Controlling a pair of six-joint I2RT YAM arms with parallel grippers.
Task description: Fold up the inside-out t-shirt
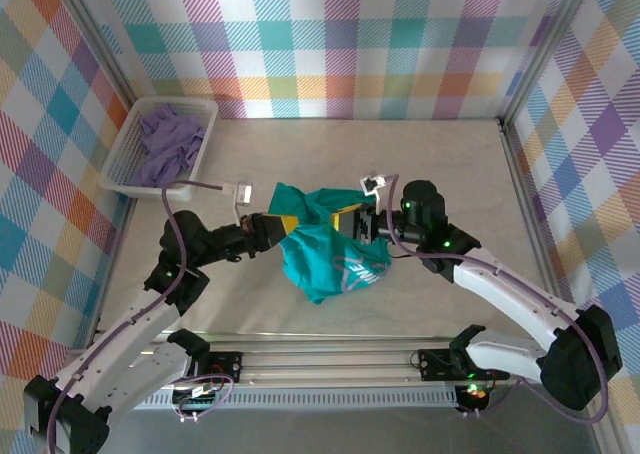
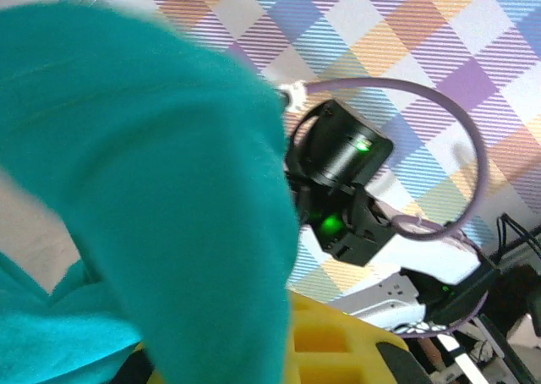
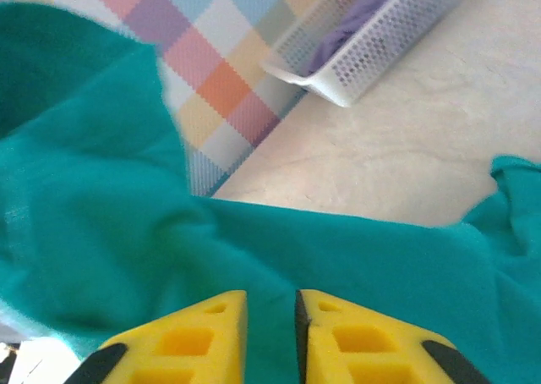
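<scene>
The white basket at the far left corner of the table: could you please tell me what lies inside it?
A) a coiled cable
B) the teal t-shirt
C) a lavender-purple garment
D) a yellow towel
C: the top view shows a bunched lavender-purple garment lying inside the white basket, while the teal t-shirt is over the middle of the table, apart from the basket.
</scene>
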